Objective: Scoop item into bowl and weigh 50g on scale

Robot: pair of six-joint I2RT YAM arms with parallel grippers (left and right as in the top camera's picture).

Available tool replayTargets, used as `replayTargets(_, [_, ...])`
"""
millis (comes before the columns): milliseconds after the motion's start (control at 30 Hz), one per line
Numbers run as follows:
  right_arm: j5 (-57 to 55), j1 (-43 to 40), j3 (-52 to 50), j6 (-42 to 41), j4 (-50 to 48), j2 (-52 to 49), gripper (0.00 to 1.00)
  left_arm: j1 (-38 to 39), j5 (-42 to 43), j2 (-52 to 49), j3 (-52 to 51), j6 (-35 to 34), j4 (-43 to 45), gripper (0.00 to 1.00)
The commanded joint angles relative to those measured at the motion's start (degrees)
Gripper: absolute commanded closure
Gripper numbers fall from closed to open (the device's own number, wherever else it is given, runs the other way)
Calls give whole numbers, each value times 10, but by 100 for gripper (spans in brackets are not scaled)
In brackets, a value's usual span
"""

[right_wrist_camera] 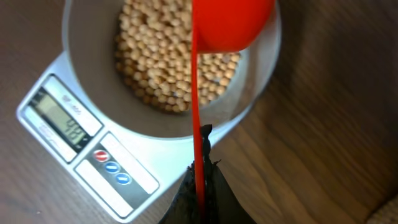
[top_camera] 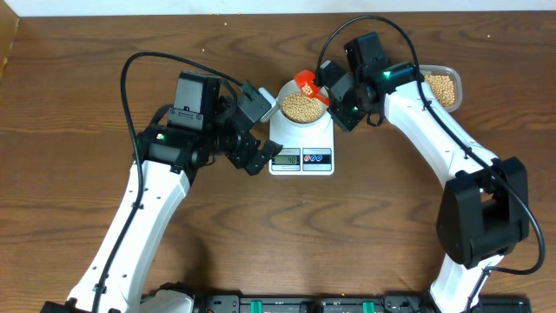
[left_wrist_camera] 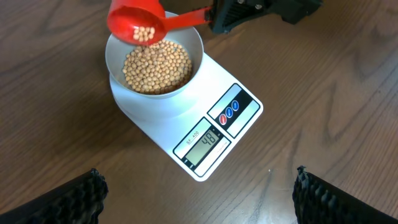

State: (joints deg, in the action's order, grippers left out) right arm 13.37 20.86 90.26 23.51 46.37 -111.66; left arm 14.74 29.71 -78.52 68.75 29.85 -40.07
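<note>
Pinching red scoop | right claw | handle points at bowl

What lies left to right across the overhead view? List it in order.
left gripper, open → bowl of beans → right gripper, gripping the red scoop → clear tub

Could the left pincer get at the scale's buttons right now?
Probably yes: the open left pincer hovers beside the scale, and nothing covers its buttons; the red scoop is over the bowl.
</note>
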Motion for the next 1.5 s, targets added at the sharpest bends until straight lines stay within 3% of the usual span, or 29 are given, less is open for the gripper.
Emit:
replayTargets(0, [55,2,0,7,6,17,99,1,7,0,-3,3,0,2])
replayTargets(1467, [78,1,0,5,30,17,99,1,7,0,-3,3,0,2])
